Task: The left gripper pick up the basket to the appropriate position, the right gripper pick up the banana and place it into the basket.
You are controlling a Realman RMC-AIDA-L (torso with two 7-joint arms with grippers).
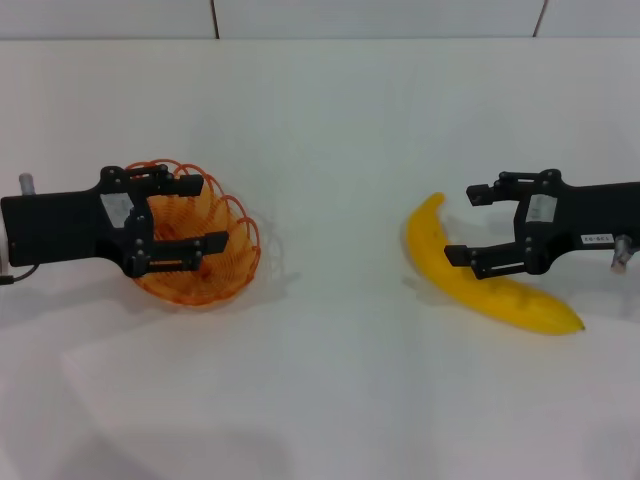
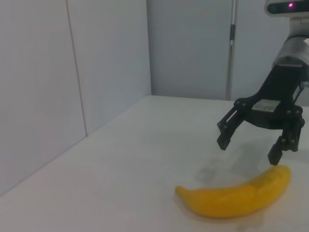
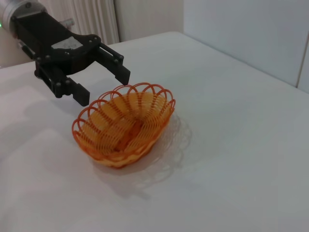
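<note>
The orange wire basket (image 1: 238,255) stands on the white table at the left. My left gripper (image 1: 212,212) is open, its fingers spread over the basket. In the right wrist view the left gripper (image 3: 102,86) hovers just above the far rim of the basket (image 3: 123,126), apart from it. The yellow banana (image 1: 490,285) lies on the table at the right. My right gripper (image 1: 461,224) is open over its middle. In the left wrist view the right gripper (image 2: 248,150) hangs just above one end of the banana (image 2: 236,197). The basket is empty.
The white table (image 1: 330,380) stretches between basket and banana and toward the front. A pale tiled wall (image 1: 380,18) runs along the table's back edge. Pale wall panels (image 2: 72,72) border the table in the left wrist view.
</note>
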